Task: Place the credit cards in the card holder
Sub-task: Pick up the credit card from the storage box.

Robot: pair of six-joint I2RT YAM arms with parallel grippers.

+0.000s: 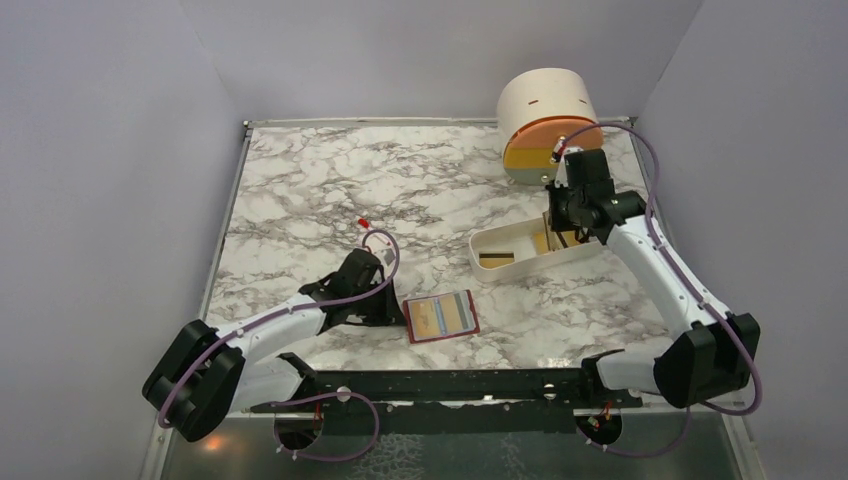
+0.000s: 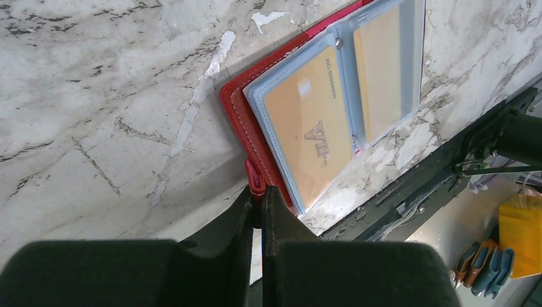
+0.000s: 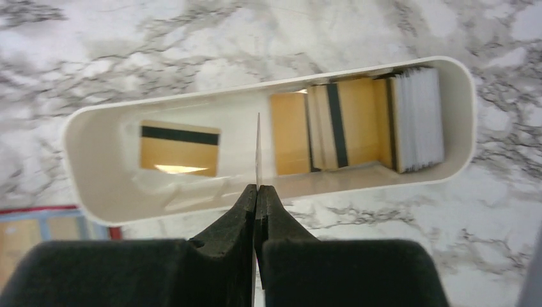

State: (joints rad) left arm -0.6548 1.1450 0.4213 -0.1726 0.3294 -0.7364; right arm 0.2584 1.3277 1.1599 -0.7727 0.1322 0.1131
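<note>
The red card holder lies open on the marble near the front, clear sleeves up, with tan cards inside. My left gripper is shut on the holder's red tab at its left edge. Over the white tray, my right gripper is shut on one credit card, held edge-on above the tray. Inside the tray one gold card with a dark stripe lies flat at the left, and several more credit cards lean stacked at the right end. From above, the right gripper hangs over the tray.
A round cream drawer unit with orange and yellow fronts stands at the back right, just behind the right arm. A black rail runs along the table's near edge. Grey walls enclose the table on three sides.
</note>
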